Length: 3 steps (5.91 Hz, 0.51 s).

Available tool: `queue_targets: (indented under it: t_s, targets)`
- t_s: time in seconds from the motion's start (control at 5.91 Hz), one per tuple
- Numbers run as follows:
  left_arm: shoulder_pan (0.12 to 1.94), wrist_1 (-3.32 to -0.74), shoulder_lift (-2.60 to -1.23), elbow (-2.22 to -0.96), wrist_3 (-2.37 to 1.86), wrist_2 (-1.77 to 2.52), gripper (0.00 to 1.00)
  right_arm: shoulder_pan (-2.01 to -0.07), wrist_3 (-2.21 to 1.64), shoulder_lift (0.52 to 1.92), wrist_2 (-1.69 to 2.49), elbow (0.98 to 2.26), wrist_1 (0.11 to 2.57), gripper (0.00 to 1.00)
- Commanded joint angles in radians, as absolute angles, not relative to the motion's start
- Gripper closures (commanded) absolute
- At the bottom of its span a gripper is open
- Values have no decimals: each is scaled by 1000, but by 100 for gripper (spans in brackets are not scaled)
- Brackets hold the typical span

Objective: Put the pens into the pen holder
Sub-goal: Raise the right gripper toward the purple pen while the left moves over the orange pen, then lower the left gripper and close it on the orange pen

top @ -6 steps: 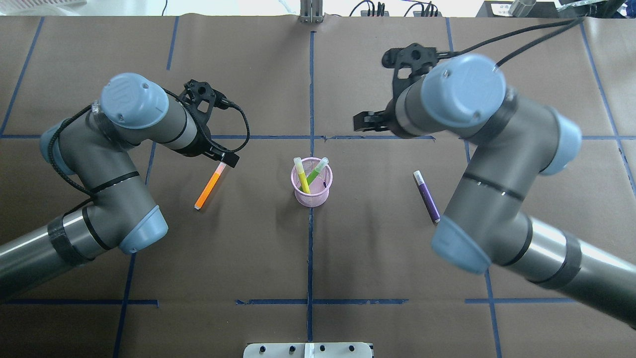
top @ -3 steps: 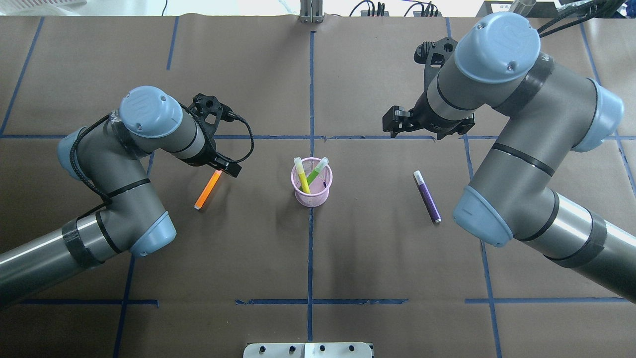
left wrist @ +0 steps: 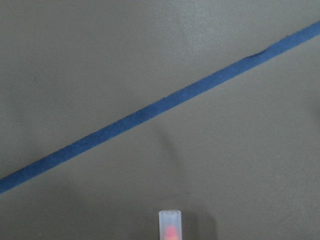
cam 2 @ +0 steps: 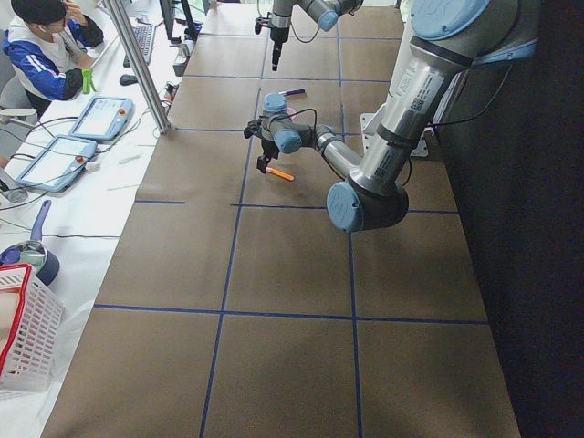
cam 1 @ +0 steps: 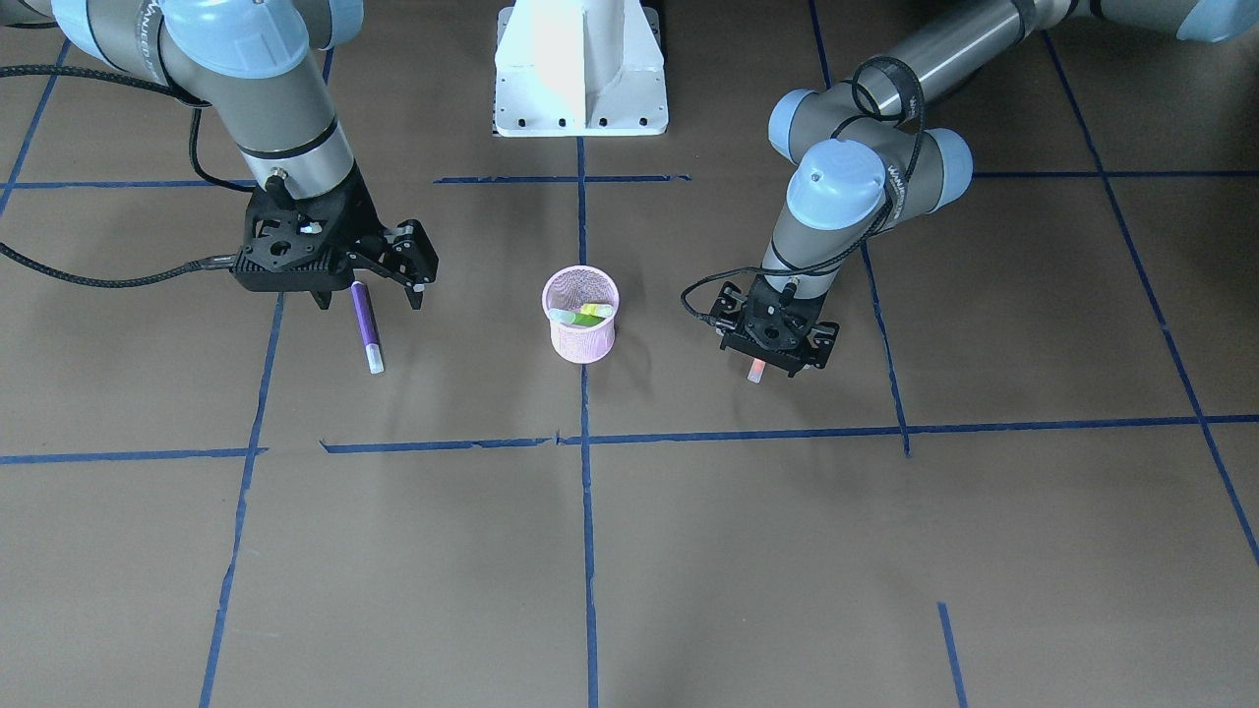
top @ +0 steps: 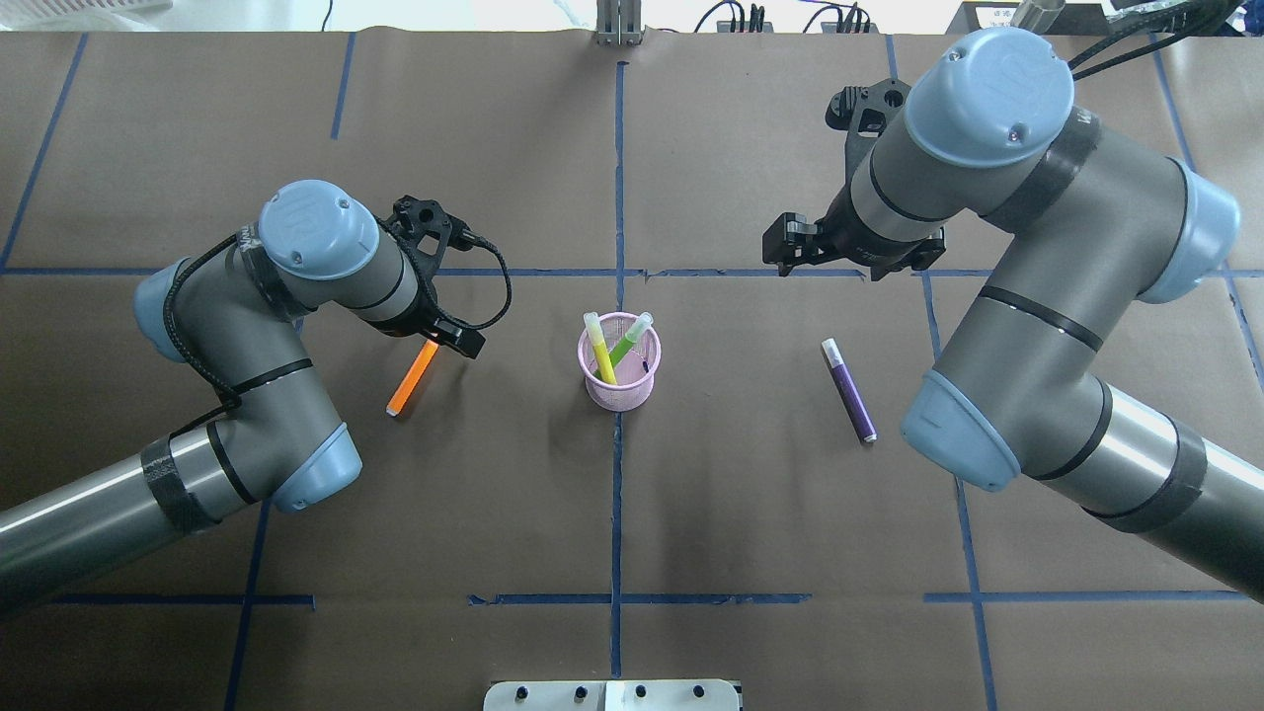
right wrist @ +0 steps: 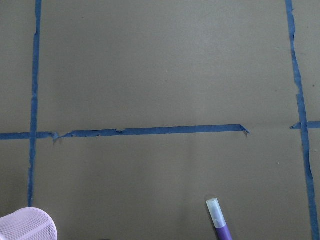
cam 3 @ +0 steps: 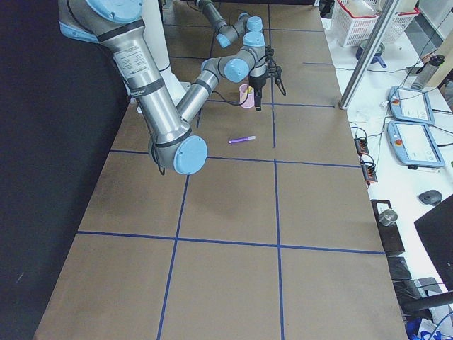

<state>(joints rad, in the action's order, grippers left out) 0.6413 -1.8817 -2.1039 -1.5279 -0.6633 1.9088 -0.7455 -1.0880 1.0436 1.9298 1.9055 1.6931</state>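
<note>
The pink mesh pen holder (top: 632, 387) (cam 1: 582, 344) stands at the table's centre with a yellow and a green pen (top: 625, 345) leaning in it. An orange pen (top: 411, 380) lies flat to its left. My left gripper (top: 446, 334) (cam 1: 773, 352) is low over that pen's cap end and looks open, its fingers either side; the cap (left wrist: 170, 224) pokes out beneath. A purple pen (top: 849, 391) (cam 1: 366, 324) lies to the right. My right gripper (cam 1: 370, 293) (top: 851, 259) hangs open above the purple pen's far end without touching it.
Blue tape lines (top: 618, 197) cross the brown paper table cover. The robot's white base (cam 1: 580, 69) sits at the near edge. In the left side view a person (cam 2: 46, 46) sits at a side bench with tablets, and a white basket (cam 2: 27, 328) stands there.
The left gripper has come down and in over the orange pen's cap end. The right arm swung away from the holder toward the purple pen, then held. No pen moved.
</note>
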Motion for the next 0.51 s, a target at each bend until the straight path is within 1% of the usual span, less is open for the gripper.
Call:
queue_targets:
  t_s: [0.0,0.34]
  targets:
    - [634,-1879,-2105,-1525,-664,1910,23,-746,-1091,1045,1930,1905,1692,0]
    - [632,-1881,-2100,-1525,-663,1908,27,-745,-1091,1042,1930,1907,1692,0]
